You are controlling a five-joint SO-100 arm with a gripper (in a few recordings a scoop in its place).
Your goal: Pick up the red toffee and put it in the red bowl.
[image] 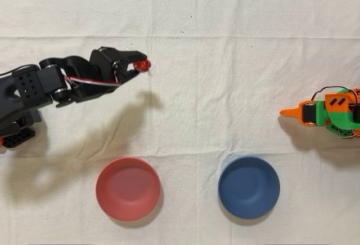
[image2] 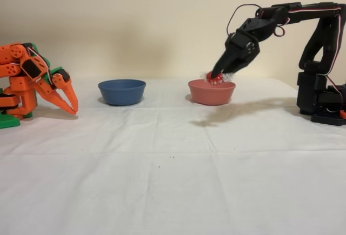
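My black arm's gripper [image: 140,65] is shut on the red toffee [image: 144,64], a small shiny red sweet with clear wrapper ends pinched at the fingertips. In the fixed view the gripper [image2: 217,76] holds the toffee [image2: 214,78] up off the cloth, at about the height of the red bowl's rim. The salmon-red bowl [image: 128,188] sits empty near the lower edge of the overhead view, well below the toffee and slightly to its left. In the fixed view the red bowl [image2: 212,92] stands behind the held toffee.
A dark blue bowl [image: 248,187] [image2: 122,92] of the same size sits beside the red one. The idle orange arm [image: 326,112] [image2: 32,86] rests at the far side. A creased white cloth [image: 214,87] covers the table.
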